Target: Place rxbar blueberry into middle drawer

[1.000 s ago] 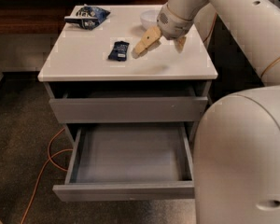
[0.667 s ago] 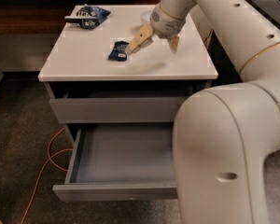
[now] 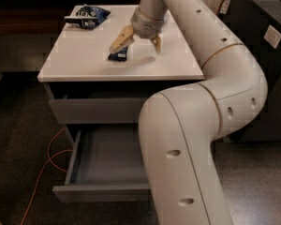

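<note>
I have the pincer in the upper middle of the frame, just above the white surface of the cabinet. Its two tan fingers are spread wide and it has hold of nothing. The rxbar blueberry lies flat on the surface, right under the tip of the frame-left finger; I cannot tell whether that finger touches it. The bar is therefore not centred in the gap but sits toward its left side.

To do the grasp well, I judge that I should nudge the pincer toward frame left until the bar sits squarely between the fingers. Then I would come straight down and close across the bar's narrow width. The wrapper is thin and flat, so the tips need to reach almost to the surface or they will skate over it.

The crinkled snack bag at the upper left is well apart and no obstacle. The middle drawer stands pulled open at the lower left, its floor bare. The arm's own bulk hides its right half, so I plan the drop toward the visible left part.
</note>
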